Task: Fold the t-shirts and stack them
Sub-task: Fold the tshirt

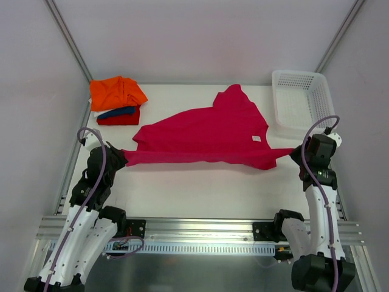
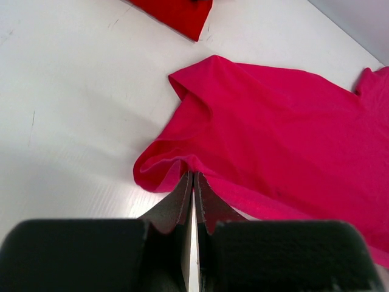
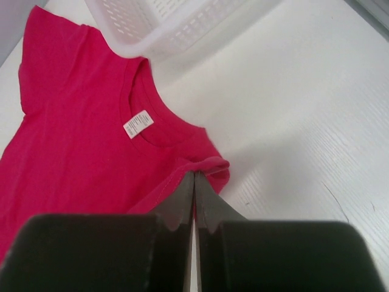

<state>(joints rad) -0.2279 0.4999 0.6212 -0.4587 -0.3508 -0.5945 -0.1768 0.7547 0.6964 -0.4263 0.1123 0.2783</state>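
The large magenta-pink t-shirt (image 1: 206,137) lies spread across the middle of the table, its near edge pulled taut between both arms. My left gripper (image 1: 123,155) is shut on the shirt's left corner (image 2: 176,167). My right gripper (image 1: 292,152) is shut on the shirt's right end by the sleeve (image 3: 209,165), near the neck label (image 3: 138,123). A folded stack sits at the back left: orange t-shirt (image 1: 117,92) on top, dark blue t-shirt (image 1: 117,112), red t-shirt (image 1: 120,119) lowest. The red t-shirt's corner (image 2: 176,13) shows in the left wrist view.
A white plastic mesh basket (image 1: 301,100) stands at the back right, close behind the right gripper; its rim (image 3: 158,30) shows in the right wrist view. Walls enclose the table on three sides. A metal rail (image 1: 194,234) runs along the near edge.
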